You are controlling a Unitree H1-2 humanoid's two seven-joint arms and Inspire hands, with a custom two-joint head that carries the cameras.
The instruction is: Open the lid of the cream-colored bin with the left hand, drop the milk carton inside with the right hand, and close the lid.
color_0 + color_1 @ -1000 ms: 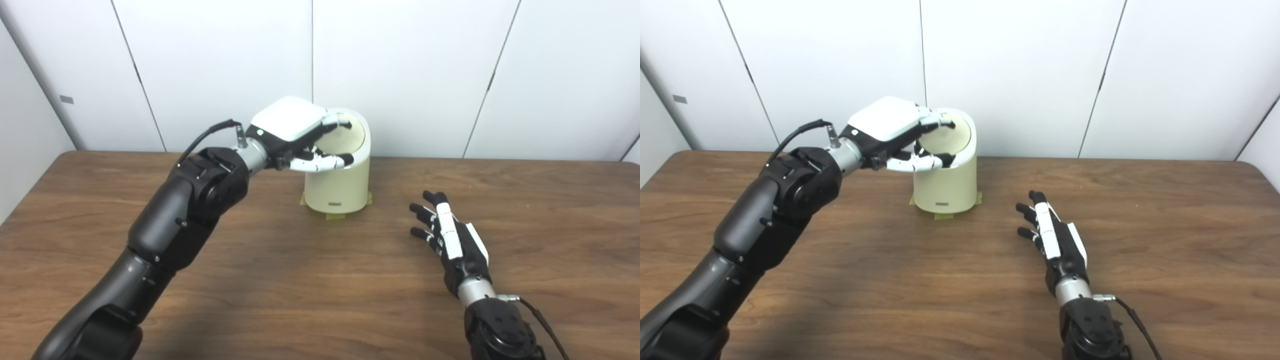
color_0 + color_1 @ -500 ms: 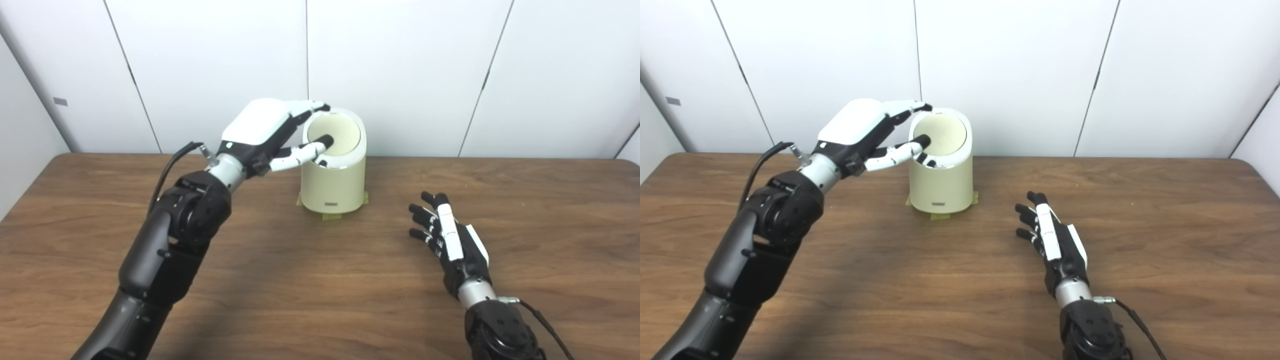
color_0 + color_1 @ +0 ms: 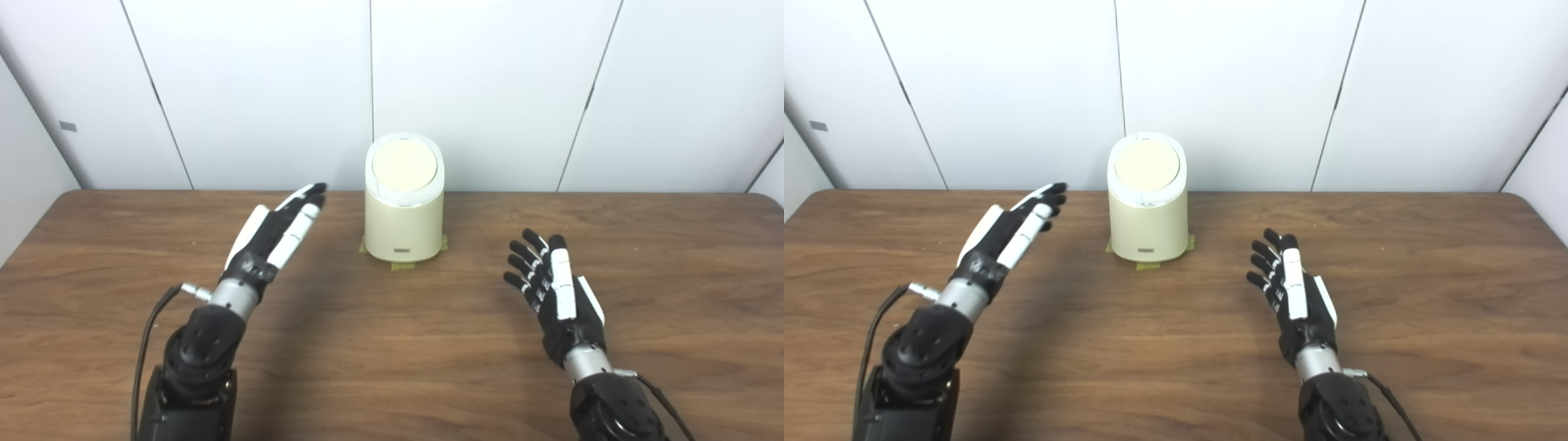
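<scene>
Cream bin (image 3: 404, 208) sits mid-bench against the back wall, round lid (image 3: 404, 166) down flush, base taped to the bench (image 3: 392, 367). Looks like light rigid plastic, smooth; the lid's front edge seems the place to lift. Small label low on the front, unreadable. Left hand (image 3: 272, 229) and right hand (image 3: 554, 291) both empty, fingers spread. No milk carton visible.

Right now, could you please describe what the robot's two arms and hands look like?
Both arms are dark grey to black, with rounded joint housings and a silver metal cuff at each wrist. The left hand and right hand are black with glossy white shell panels on the back and white strips along the fingers, which end in black tips. A thin black cable plugs in at each wrist.
</scene>
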